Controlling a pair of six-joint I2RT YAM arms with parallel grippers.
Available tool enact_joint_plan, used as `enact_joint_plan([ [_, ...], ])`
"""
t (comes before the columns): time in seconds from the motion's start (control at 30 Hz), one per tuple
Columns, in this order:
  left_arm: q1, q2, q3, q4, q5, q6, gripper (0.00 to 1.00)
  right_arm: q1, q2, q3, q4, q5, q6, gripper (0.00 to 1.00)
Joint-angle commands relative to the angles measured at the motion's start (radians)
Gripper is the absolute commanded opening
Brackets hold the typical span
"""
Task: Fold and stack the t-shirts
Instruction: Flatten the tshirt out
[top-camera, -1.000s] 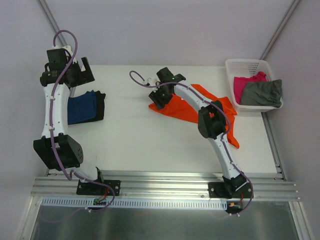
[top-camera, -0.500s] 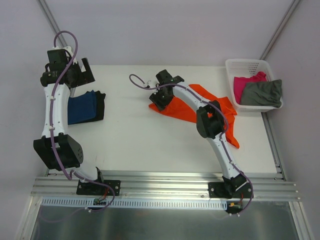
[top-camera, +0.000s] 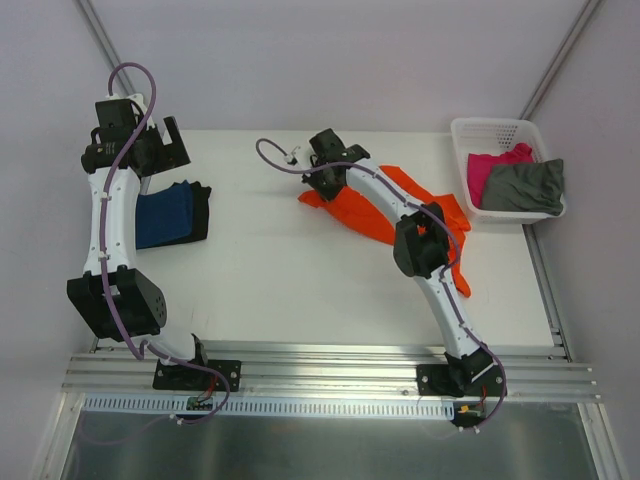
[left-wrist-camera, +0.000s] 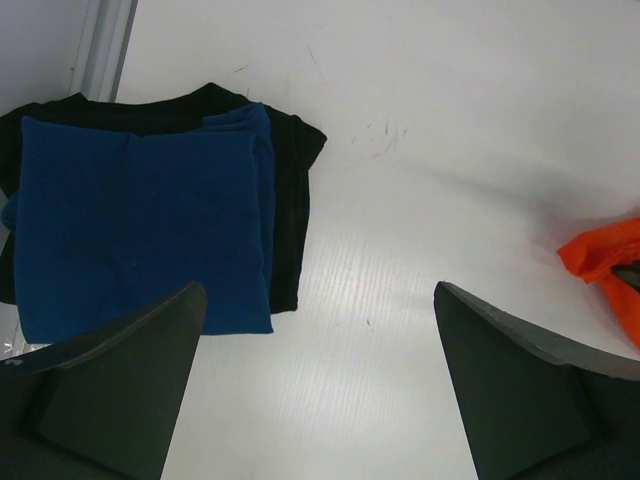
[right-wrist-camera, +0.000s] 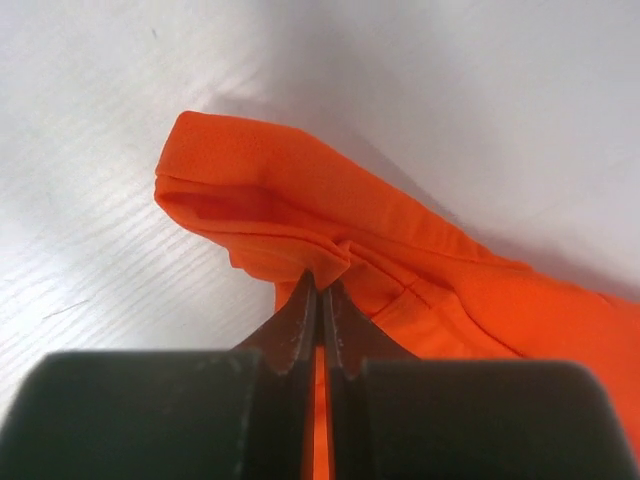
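An orange t-shirt (top-camera: 372, 212) lies crumpled across the middle right of the table, partly under the right arm. My right gripper (top-camera: 322, 193) is shut on a fold at its left end (right-wrist-camera: 300, 225), the cloth pinched between the fingertips. A folded blue t-shirt (top-camera: 164, 215) rests on a folded black one (left-wrist-camera: 290, 190) at the table's left edge. Above that pile hangs my left gripper (left-wrist-camera: 320, 385), jaws wide open and holding nothing. A pink t-shirt (top-camera: 493, 165) and a grey-olive t-shirt (top-camera: 528, 186) lie in the basket.
A white lattice basket (top-camera: 487, 130) stands at the table's back right corner. Metal rails (top-camera: 330, 372) run along the near edge by the arm bases. The right arm's elbow (top-camera: 422, 245) hangs over the orange cloth.
The right gripper has closed on the left end of the orange t-shirt and drawn it a little toward the back. The left arm has not moved.
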Motion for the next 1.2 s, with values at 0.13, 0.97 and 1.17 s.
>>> enact_joint_plan([
  [0.13, -0.006, 0.028, 0.052, 0.027, 0.031, -0.023, 0.99, 0.032, -0.368, 0.129, 0.123, -0.005, 0.066, 0.01],
  [0.97, -0.021, 0.059, 0.080, 0.029, 0.061, -0.018, 0.99, -0.345, -0.509, -0.230, -0.128, 0.040, 0.138, 0.81],
  [1.17, -0.021, 0.056, 0.088, 0.030, 0.051, -0.001, 0.99, -0.344, -0.431, -0.260, -0.096, 0.061, 0.093, 0.75],
])
